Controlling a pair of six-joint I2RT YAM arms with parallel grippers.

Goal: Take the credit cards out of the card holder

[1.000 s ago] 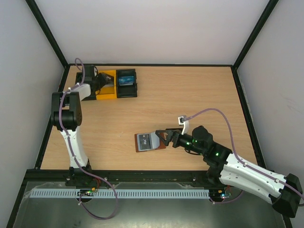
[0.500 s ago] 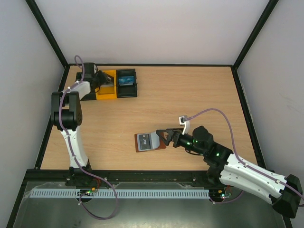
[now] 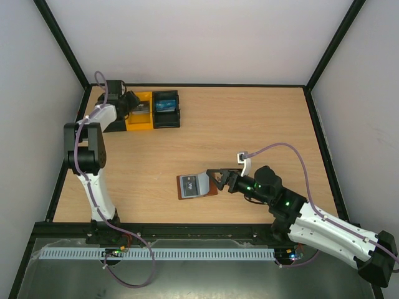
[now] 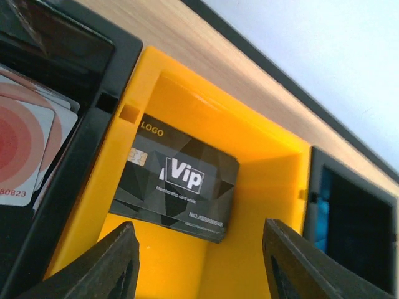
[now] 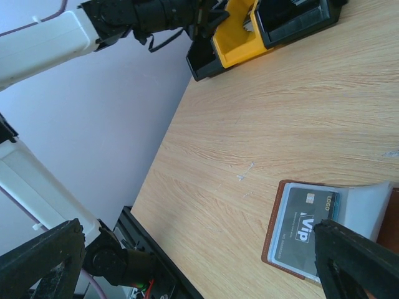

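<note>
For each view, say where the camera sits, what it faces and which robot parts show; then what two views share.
Top external: above, behind the bases; looks down on table; left arm, right arm show.
Left wrist: faces black card in yellow bin; left gripper shows.
Right wrist: faces card holder; right gripper, left arm show.
Shared: yellow bin.

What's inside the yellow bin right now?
One black Vip card lies flat on the floor of the yellow bin, under the open left gripper, which is not touching it. Whether another card sits beneath it is hidden.
</note>
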